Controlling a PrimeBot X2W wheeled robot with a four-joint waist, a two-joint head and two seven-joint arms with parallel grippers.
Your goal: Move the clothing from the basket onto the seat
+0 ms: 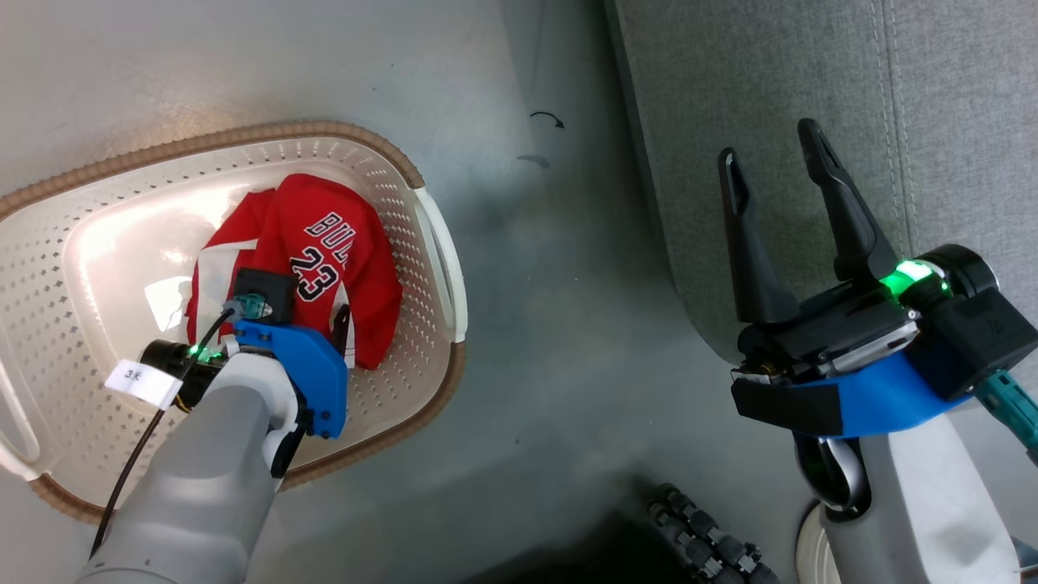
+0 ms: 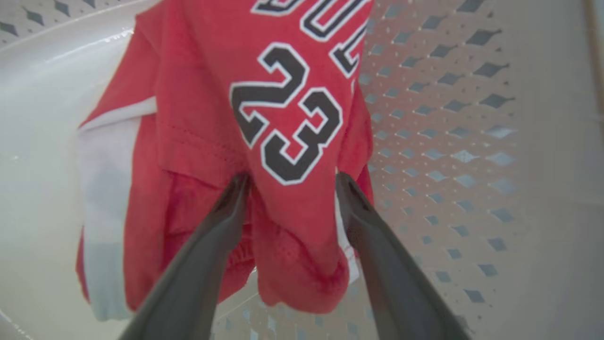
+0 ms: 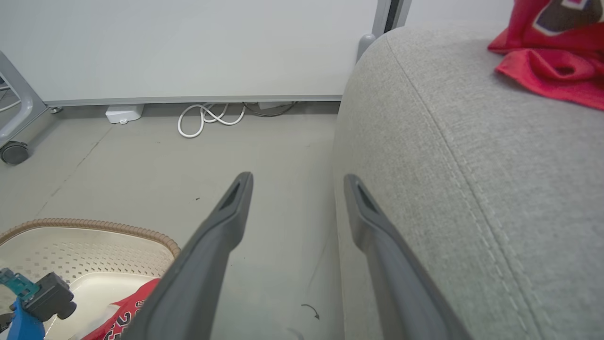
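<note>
Biggest thing here is the grey seat (image 1: 811,97), sitting off to the right of the basket (image 1: 243,134) with a strip of bare grey floor (image 1: 551,365) between the two. The basket itself is the cream perforated one with the brown woven-look rim, down on the floor. One red jersey (image 1: 340,243) is crumpled against the basket's right-hand wall, number 23 and dark white-outlined lettering facing up, a white panel showing on its left side. A second red garment (image 3: 552,61) is already up on top of the seat, on the far side from the basket; it's bunched, so I can't make out much more. My left pincer (image 2: 290,182) is down inside the basket with its fingers spread wide, one on each side of a raised fold of the jersey just below the 23, not squeezing anything. My right pincer (image 1: 770,146) is well to the right of the basket, hanging by the seat's rounded edge, fingers wide apart and holding nothing. Beyond the basket, along the wall, there's a looped white cable (image 3: 207,118), and on the floor right of the basket a tiny dark curl (image 1: 547,119).
</note>
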